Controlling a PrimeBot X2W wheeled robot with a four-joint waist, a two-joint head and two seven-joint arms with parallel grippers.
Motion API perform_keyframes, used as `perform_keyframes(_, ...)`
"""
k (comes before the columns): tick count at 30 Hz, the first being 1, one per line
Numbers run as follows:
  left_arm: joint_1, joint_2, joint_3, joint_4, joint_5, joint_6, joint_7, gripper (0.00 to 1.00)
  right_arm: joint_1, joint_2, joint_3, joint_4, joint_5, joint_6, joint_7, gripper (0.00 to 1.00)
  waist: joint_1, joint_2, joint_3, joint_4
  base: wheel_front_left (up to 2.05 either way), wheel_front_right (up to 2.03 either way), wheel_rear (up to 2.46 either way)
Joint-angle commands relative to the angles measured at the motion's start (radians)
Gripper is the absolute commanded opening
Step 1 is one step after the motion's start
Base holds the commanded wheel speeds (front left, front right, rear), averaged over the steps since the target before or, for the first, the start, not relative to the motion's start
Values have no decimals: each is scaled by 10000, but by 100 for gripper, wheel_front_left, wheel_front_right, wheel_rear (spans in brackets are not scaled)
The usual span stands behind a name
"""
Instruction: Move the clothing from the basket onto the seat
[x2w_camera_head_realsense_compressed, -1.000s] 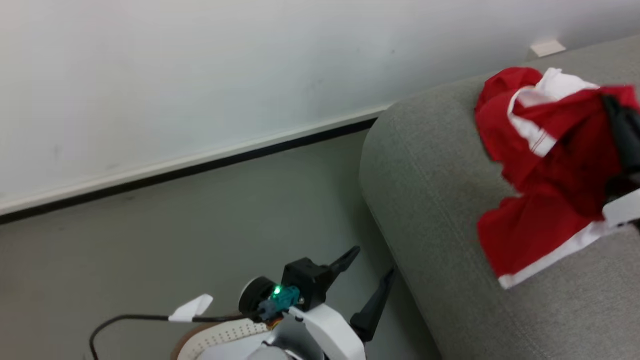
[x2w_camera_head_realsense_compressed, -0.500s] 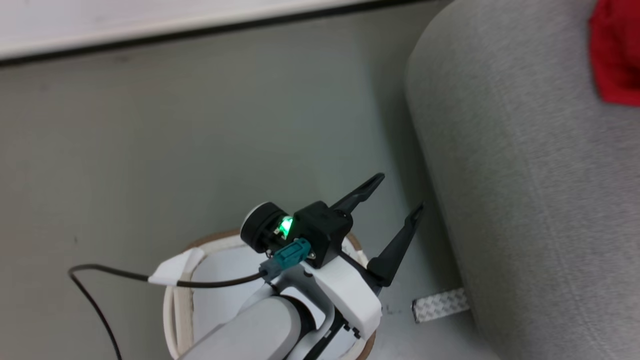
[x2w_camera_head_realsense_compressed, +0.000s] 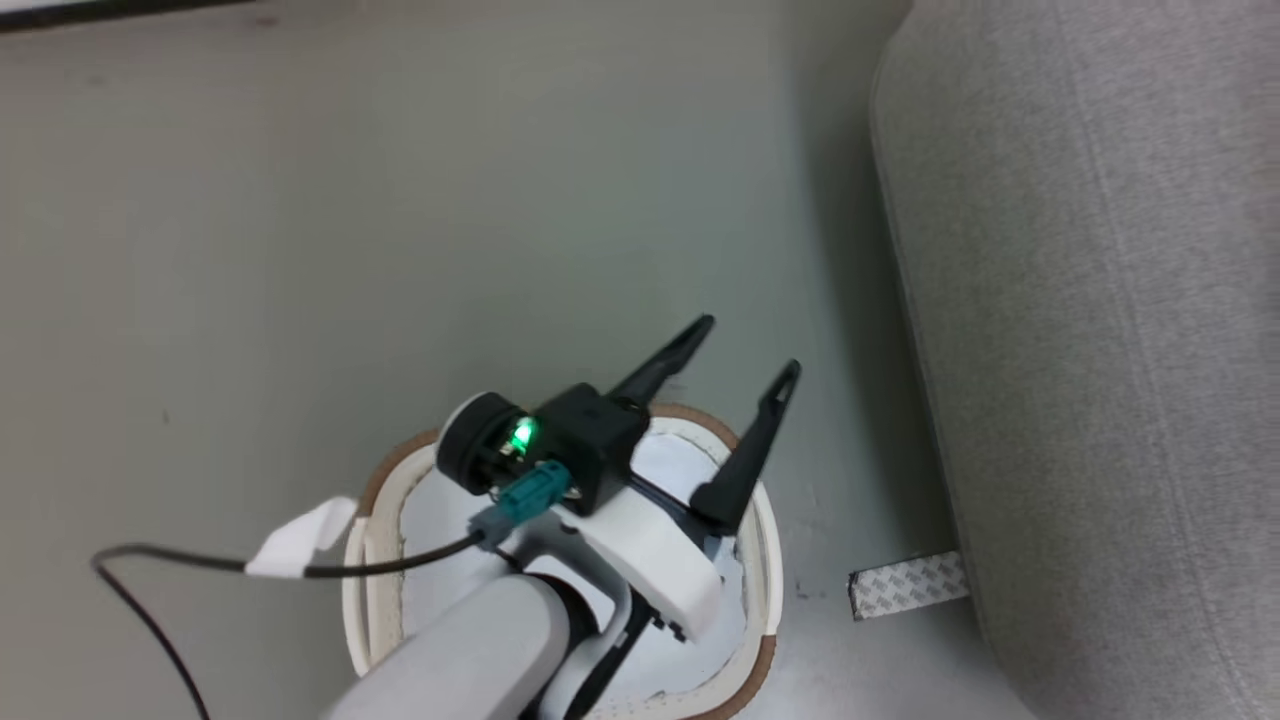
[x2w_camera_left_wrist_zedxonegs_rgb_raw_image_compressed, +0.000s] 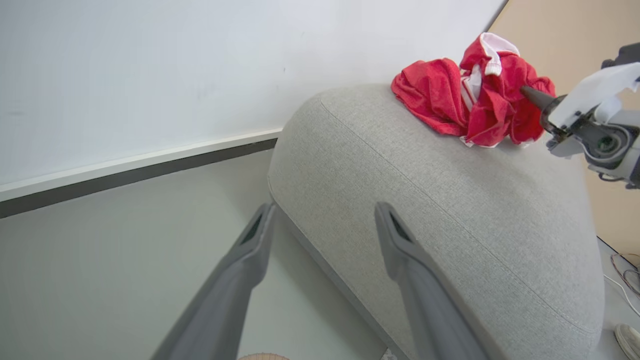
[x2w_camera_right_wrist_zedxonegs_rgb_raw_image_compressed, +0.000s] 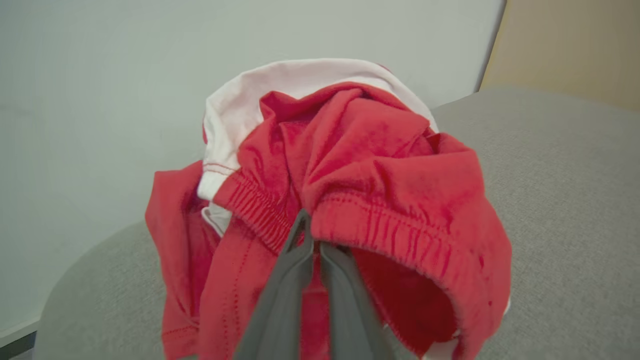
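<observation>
L gripper (x2w_camera_head_realsense_compressed: 748, 346) hangs over the basket (x2w_camera_head_realsense_compressed: 383, 470), fingers spread wide w/ nothing between them. In the head view they point up and to the right, past the basket's far rim and toward the gap of floor (x2w_camera_head_realsense_compressed: 400, 200) between the basket and the seat (x2w_camera_head_realsense_compressed: 1100, 350). L forearm covers most of the basket's inside, so what lies at the bottom can't be made out; the part that shows looks pale white. Basket stands on the floor near the seat's edge, not touching it. A strip of patterned tape (x2w_camera_head_realsense_compressed: 908, 585) lies on the floor btwn the two, its right end at the seat's base. A black cable (x2w_camera_head_realsense_compressed: 400, 565) w/ a white tag (x2w_camera_head_realsense_compressed: 295, 535) runs from the L wrist out to the left.

R gripper (x2w_camera_right_wrist_zedxonegs_rgb_raw_image_compressed: 307, 225) has its fingers pressed together, pinching a fold of the clothing (x2w_camera_right_wrist_zedxonegs_rgb_raw_image_compressed: 375, 165) just below a gathered elastic band. The clothing is a crumpled red bundle w/ white trim at the top, sitting on the seat's rounded top near the white wall (x2w_camera_left_wrist_zedxonegs_rgb_raw_image_compressed: 150, 75). In the L wrist view the R gripper's tip goes into the bundle's right side, and the bundle rests on the grey fabric well away from the basket.
</observation>
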Motion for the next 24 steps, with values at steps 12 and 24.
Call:
perform_keyframes(12,1303,254,1185,1243,-476,853,-2034,100,3753,2028,569,-4458,-1139,-26,-25,100,-3,0,-2442,-231,0,0,0)
perform_keyframes(24,3691,241,2816,2778,-710,1338,-2986,100,7434,3154,2005,-7166,-2674,-26,-27,100,-3,0,-4792,866,0,0,0)
